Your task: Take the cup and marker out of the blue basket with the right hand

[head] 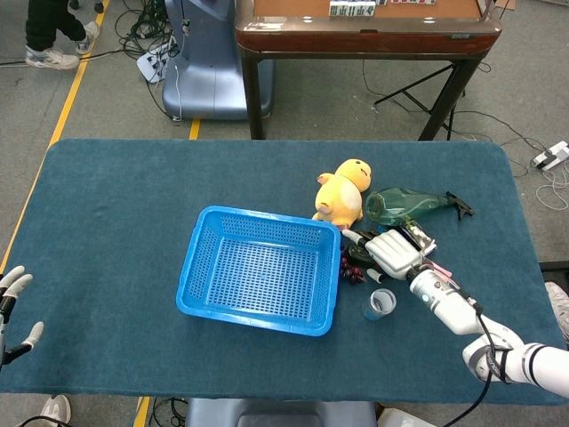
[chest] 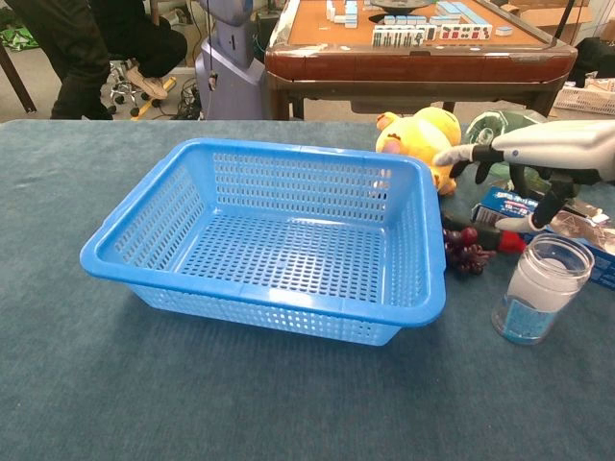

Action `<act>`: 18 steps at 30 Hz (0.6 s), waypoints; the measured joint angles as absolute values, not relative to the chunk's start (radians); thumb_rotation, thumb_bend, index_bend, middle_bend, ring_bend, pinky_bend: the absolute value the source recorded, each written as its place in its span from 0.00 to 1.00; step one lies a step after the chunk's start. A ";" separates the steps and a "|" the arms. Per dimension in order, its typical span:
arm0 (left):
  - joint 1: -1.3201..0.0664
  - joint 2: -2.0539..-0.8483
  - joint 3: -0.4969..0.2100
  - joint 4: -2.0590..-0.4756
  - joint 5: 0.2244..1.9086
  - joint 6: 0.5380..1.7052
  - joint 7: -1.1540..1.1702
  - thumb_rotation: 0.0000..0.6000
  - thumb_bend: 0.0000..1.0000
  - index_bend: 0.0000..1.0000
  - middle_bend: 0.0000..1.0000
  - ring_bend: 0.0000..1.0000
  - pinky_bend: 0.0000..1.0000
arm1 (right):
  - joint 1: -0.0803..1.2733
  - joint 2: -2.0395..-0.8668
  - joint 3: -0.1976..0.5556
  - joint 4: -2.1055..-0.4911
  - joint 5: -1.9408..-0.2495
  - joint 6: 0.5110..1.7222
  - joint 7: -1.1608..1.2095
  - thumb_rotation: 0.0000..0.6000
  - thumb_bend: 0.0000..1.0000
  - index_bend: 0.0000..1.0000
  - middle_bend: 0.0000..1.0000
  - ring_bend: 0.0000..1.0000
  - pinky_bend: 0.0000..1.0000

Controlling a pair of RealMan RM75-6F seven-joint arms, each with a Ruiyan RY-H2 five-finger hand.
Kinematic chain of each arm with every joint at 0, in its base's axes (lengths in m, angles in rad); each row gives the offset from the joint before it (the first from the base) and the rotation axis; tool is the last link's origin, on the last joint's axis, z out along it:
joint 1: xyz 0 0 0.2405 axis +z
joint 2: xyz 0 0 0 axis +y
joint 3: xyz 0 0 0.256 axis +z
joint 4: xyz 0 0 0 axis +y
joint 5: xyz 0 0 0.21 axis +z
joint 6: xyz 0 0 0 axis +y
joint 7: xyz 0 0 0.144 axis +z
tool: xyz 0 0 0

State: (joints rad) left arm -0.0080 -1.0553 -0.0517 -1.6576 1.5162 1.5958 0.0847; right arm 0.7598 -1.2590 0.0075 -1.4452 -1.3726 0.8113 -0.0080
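Left robot hand (head: 12, 307) sits at the far left edge of the tabletop (head: 116, 222), fingers spread, holding nothing, seen only from the head view. Blue basket (chest: 279, 240) near the middle of the teal cloth, nothing inside it. Yellow duck toy (chest: 423, 139) just behind the basket's far right corner. Dark grapes (chest: 463, 252) lie right beside the basket's right wall. Marker (chest: 485, 237), dark body with a red end, lies flat on the tabletop across the grapes, outside the basket. Right robot hand (chest: 524, 163) hovers just above the marker, fingers splayed and extended, gripping nothing; one fingertip reaches down close to the marker's red end, contact unclear. Clear cup (chest: 540, 288) stands upright on the tabletop in front of that hand, also outside the basket. Blue box (chest: 500, 221) and green bottle (head: 409, 205) lie behind, partly hidden by the right arm.
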 measured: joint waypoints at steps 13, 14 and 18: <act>-0.055 -1.065 -0.066 -1.653 1.518 1.541 0.087 1.00 0.31 0.20 0.11 0.09 0.10 | 0.504 -1.054 -0.009 -1.685 -1.389 1.222 -0.113 1.00 0.29 0.14 0.26 0.26 0.40; -0.059 -1.066 -0.067 -1.653 1.519 1.536 0.089 1.00 0.31 0.20 0.11 0.09 0.10 | 0.476 -1.044 -0.014 -1.698 -1.389 1.260 -0.129 1.00 0.29 0.14 0.27 0.27 0.41; -0.078 -1.073 -0.068 -1.661 1.521 1.511 0.104 1.00 0.31 0.20 0.11 0.09 0.10 | 0.346 -1.015 -0.036 -1.746 -1.394 1.425 -0.185 1.00 0.29 0.16 0.28 0.28 0.42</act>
